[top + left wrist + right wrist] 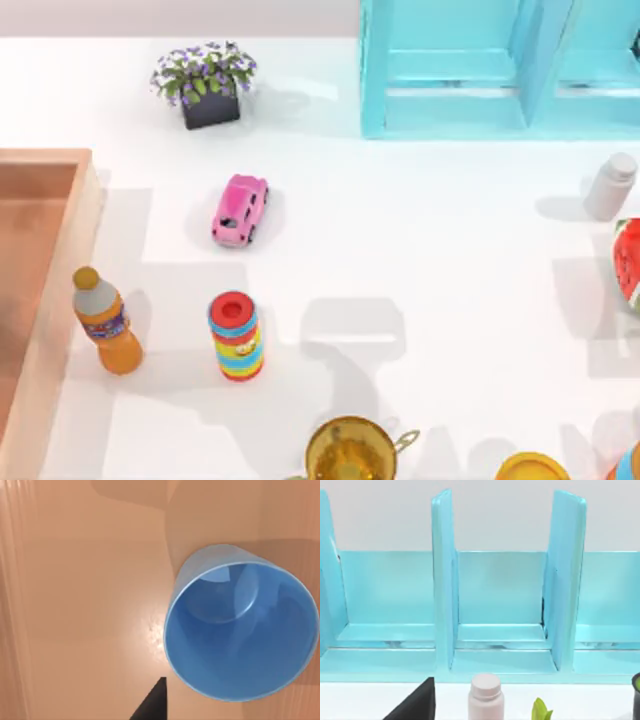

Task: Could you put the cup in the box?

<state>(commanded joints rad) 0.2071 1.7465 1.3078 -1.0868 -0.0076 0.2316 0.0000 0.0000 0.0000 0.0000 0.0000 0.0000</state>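
Observation:
The blue cup [240, 635] is on the right in the left wrist view, seen from above with its open mouth facing the camera. Under it is the smooth orange-tan floor of the box [85, 605]. A dark part of my left gripper [150, 707] pokes in just beside the cup's rim, with a thin gap between them. In the top view the box [85, 215] lies at the table's left edge, with its thick light wall showing. My right gripper [415, 705] shows as a dark wedge facing the teal cabinet.
A pink toy car [240, 209], an orange drink bottle [108, 322] and a striped can [236, 336] stand right of the box. A flower pot [207, 85] and teal cabinet [500, 65] are at the back. A white bottle [610, 186] stands right; a gold trophy [350, 452] is in front.

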